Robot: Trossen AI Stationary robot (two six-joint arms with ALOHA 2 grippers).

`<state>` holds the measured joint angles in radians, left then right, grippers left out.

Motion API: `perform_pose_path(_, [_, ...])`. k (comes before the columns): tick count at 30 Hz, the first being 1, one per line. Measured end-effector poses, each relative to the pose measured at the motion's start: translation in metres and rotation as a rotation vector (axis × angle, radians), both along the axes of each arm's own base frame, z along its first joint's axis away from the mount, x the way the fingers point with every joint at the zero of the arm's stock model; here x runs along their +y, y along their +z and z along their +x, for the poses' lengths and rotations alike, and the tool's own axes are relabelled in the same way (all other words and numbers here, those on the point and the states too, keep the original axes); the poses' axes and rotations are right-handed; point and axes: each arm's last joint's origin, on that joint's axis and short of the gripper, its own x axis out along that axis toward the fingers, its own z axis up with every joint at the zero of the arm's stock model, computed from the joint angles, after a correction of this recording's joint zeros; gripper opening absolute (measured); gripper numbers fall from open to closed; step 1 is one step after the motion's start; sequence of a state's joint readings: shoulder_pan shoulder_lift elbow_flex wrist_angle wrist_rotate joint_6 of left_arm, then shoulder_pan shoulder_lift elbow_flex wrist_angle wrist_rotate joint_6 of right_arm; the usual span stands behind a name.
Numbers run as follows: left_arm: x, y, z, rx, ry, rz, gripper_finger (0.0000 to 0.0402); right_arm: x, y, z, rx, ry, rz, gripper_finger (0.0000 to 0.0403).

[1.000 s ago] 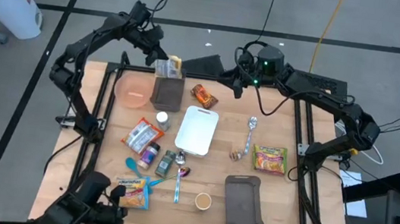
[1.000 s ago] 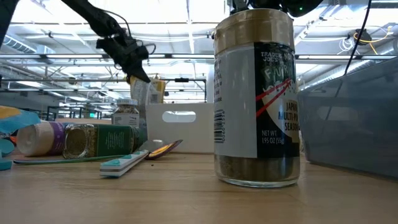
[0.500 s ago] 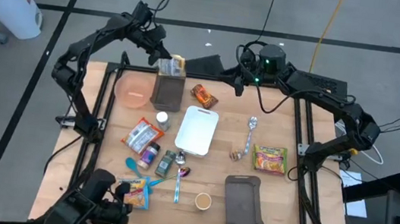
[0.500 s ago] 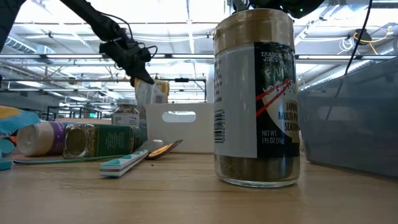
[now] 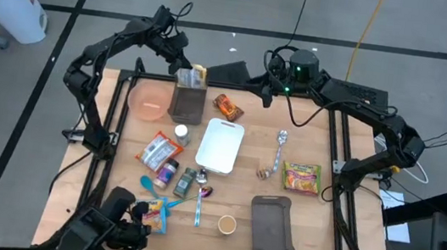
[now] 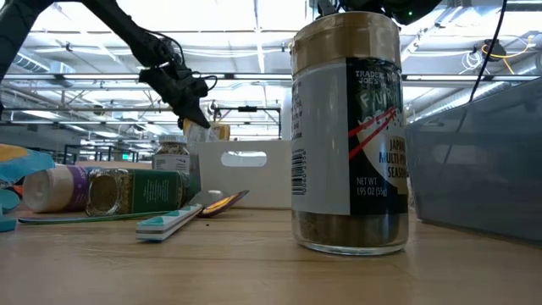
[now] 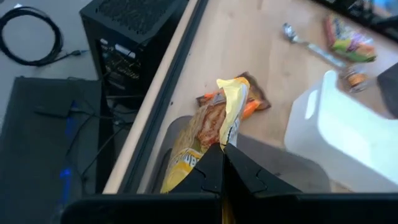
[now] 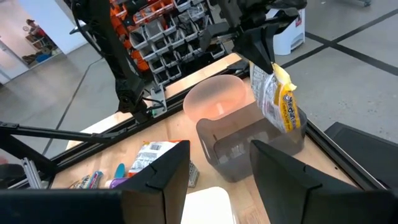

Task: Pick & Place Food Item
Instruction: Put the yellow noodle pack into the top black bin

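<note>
A yellow snack packet (image 5: 192,74) hangs over the open top of a grey bin (image 5: 187,103) at the table's far edge, left of centre. My left gripper (image 5: 182,58) is shut on it; the right wrist view shows the gripper (image 8: 260,51) above the packet (image 8: 278,94) and the bin (image 8: 245,148). The low view shows the same gripper (image 6: 193,112) high up, the packet mostly hidden behind other items. My right gripper (image 8: 217,186) waits open near the far edge's middle, level, facing the bin. My left gripper pinches the packet's upper end (image 7: 219,148) between its two shut fingers. The fingers slant down from the far left. The packet hangs below them, clear of the table, its lower end (image 8: 290,122) at the bin's open top.
A pink bowl (image 5: 149,101) sits left of the bin and an orange packet (image 5: 227,106) to its right. A white container (image 5: 220,145), jars, packets, spoons, a noodle packet (image 5: 301,176) and a grey tray (image 5: 269,225) spread over the table. A seasoning jar (image 6: 349,135) fills the low view.
My left gripper has sunk and gone a little toward the table's right edge, staying shut. The packet has come down with it toward the grey bin.
</note>
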<state>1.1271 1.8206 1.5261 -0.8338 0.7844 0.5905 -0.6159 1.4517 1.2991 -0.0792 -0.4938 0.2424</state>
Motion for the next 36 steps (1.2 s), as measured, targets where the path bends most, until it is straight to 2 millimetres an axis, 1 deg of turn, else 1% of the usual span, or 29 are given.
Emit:
perform_pose_path(4, [0.000,-0.001,0.000,0.001,-0.002,0.008,0.0004,0.000,0.000,0.000,0.000,0.000,0.000,0.0160])
perform_pose_path(13, [-0.003,-0.016,-0.002,0.016,-0.002,-0.019,0.0003,0.000,0.000,0.000,0.000,0.000,0.000,0.0160])
perform_pose_path(23, [0.001,-0.025,-0.002,-0.005,0.026,0.010,0.0003,0.000,0.000,0.000,-0.001,-0.002,0.006,0.0160])
perform_pose_path(27, [0.001,-0.029,-0.002,-0.013,0.035,0.014,0.0009,0.000,0.000,0.000,-0.001,-0.002,0.006,0.0160])
perform_pose_path(31, [0.000,-0.034,-0.002,-0.012,0.041,0.008,0.0003,0.000,0.000,0.000,-0.001,-0.003,0.006,0.0160])
perform_pose_path(36, [0.001,-0.036,-0.003,0.005,0.051,0.020,0.0013,-0.001,0.000,0.000,0.004,-0.027,0.000,0.0160])
